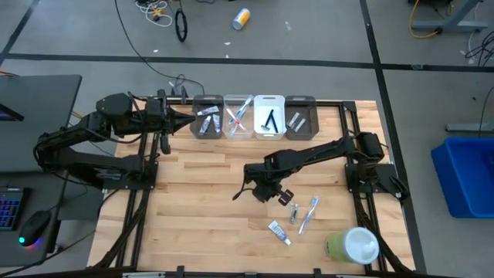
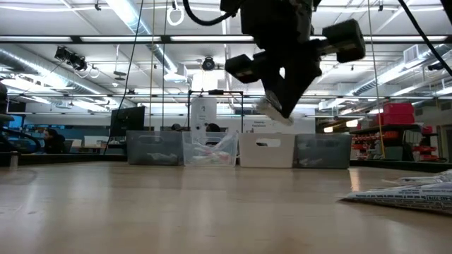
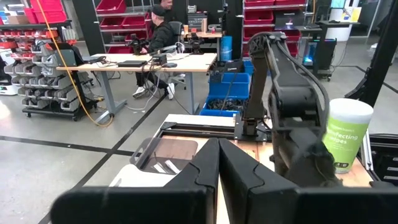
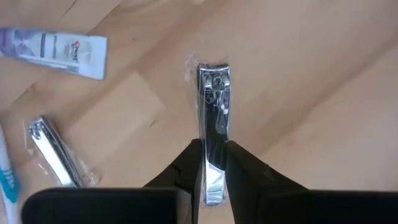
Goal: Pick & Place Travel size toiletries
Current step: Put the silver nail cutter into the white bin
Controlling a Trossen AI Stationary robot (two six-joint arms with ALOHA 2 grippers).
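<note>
The right gripper [image 4: 214, 168] hangs above the middle of the wooden table [image 1: 201, 193], clear of the boards, and its two dark fingers [image 4: 186, 168] pinch a wrapped nail clipper [image 4: 213, 118] by one end, so that the shiny clipper sticks straight out beyond the fingertips. In the low view the same gripper [image 2: 279, 106] floats in the air in front of the bins with the pale packet at its tip. Below and to the right of it on the table lie the loose items: a second wrapped nail clipper [image 4: 53, 152], a small toothpaste tube [image 4: 53, 48] and a blue-and-white toothbrush [image 1: 309, 213], all close together but apart from the gripper. A green-and-white round container [image 1: 352, 245] stands upright at the near right corner. Along the far edge stand four bins [image 1: 253, 116] in a row, holding sorted tubes, toothbrushes, a black razor and grey pieces. The left gripper [image 3: 217, 165] waits at the far left, pointing at the row of bins, with its fingers pressed together and nothing between them.
</note>
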